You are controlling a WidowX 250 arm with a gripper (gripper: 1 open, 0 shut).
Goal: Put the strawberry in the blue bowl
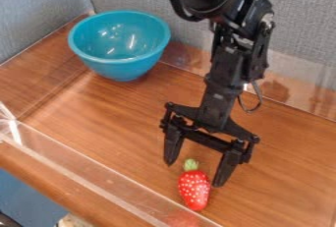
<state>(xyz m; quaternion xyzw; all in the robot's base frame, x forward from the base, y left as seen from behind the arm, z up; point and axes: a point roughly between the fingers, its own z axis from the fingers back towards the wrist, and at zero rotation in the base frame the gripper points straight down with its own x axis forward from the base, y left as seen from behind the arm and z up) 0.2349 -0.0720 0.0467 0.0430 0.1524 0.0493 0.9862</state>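
My jaws (203,168) stand wide apart, tips just above the wooden surface (105,113), the strawberry (195,188) lying just in front of and below the gap, seemingly lengthwise toward the camera, well apart from the blue bowl (120,44).

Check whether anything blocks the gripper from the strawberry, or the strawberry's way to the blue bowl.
Nothing visible does. The gripper hangs open right above the strawberry, with only air between them. From there to the blue bowl at the back left there is only bare wooden table, and the bowl looks empty.
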